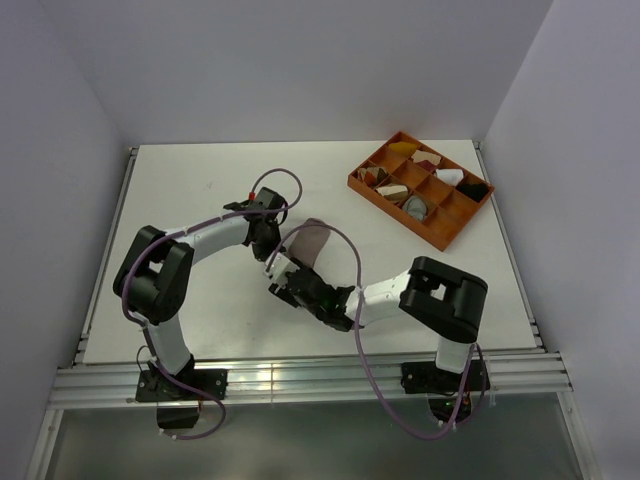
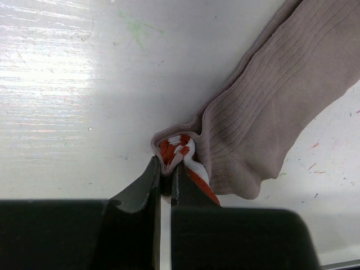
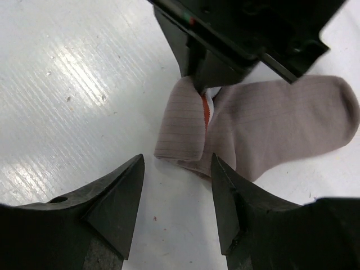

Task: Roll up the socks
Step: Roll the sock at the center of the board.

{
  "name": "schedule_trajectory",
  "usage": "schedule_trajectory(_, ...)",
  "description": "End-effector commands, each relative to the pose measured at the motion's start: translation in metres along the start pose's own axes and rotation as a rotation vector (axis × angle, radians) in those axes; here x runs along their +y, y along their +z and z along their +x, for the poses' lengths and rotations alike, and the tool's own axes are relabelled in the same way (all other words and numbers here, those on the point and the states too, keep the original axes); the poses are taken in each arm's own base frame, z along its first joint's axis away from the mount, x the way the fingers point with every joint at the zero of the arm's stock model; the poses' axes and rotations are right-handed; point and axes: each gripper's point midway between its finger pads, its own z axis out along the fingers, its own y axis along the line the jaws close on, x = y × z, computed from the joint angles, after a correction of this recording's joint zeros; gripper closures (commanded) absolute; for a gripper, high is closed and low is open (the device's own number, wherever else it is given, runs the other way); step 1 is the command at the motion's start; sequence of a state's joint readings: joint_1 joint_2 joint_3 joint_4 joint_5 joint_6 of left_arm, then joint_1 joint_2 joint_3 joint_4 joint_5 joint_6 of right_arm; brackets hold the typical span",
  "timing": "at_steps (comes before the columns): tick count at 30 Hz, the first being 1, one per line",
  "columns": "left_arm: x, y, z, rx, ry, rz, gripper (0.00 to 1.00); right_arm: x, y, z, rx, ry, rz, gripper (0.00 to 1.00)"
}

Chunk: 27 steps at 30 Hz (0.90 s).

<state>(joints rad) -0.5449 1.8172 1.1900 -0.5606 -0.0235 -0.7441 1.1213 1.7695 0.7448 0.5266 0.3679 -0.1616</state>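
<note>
Pinkish-tan ribbed knit is what the left gripper has hold of. Its jaws are closed tight on the red and white cuff of the pinkish-tan sock, pinching a small fold of fabric right at the fingertips. From that pinch the sock's body runs ahead and to the right of the fingers, lying flat on the white table. The cuff end looks turned over once, so I judge the roll barely begun.

The right gripper is open, with nothing between its jaws. The sock's folded edge lies just ahead of its fingertips, and the left gripper's fingers come down onto the cuff just beyond that edge. A grey sock shows in the orange divided tray. The orange divided tray sits well apart from both grippers and looks like no hazard.

The likeliest trouble is the thin pinch. Only a little cuff sits between the left jaws, so a tug along the sock could slip it free and let the fold spring open. The two grippers are also close together, and if the right one reaches in for the fold it could knock the left fingers. If it closes on the top layer alone, the knit may stretch and bunch rather than turn over, giving a loose, lopsided roll. With the toe end lying free on the table, it may drag or skew as the rolling goes on.
</note>
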Motion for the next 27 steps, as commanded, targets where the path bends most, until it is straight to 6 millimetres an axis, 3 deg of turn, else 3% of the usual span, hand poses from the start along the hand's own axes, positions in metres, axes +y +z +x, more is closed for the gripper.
schedule_trajectory(1, 0.012, 0.005, 0.014, 0.065, 0.040, -0.056, 1.00, -0.012, 0.006, -0.032, -0.075, -0.048, 0.110, 0.42)
schedule_trajectory(7, 0.012, 0.006, 0.015, 0.066, 0.041, -0.056, 1.00, 0.001, 0.012, -0.034, -0.071, -0.123, 0.115, 0.43)
schedule_trajectory(13, 0.008, 0.006, 0.015, 0.065, 0.037, -0.039, 1.00, 0.010, 0.025, -0.017, -0.010, -0.149, 0.113, 0.46)
schedule_trajectory(16, 0.007, 0.005, 0.015, 0.063, 0.036, -0.032, 1.00, 0.014, 0.031, -0.004, 0.037, -0.162, 0.108, 0.55)
schedule_trajectory(23, -0.001, -0.002, 0.010, 0.035, 0.019, 0.016, 0.97, 0.014, 0.032, 0.012, 0.114, -0.105, 0.078, 0.98)
schedule_trajectory(26, -0.005, -0.012, 0.002, -0.008, -0.010, 0.045, 0.89, 0.014, 0.026, 0.011, 0.119, -0.024, 0.016, 1.00)
schedule_trajectory(27, -0.001, -0.017, -0.005, -0.048, -0.036, 0.036, 0.81, 0.013, 0.024, 0.013, 0.123, -0.001, 0.001, 1.00)
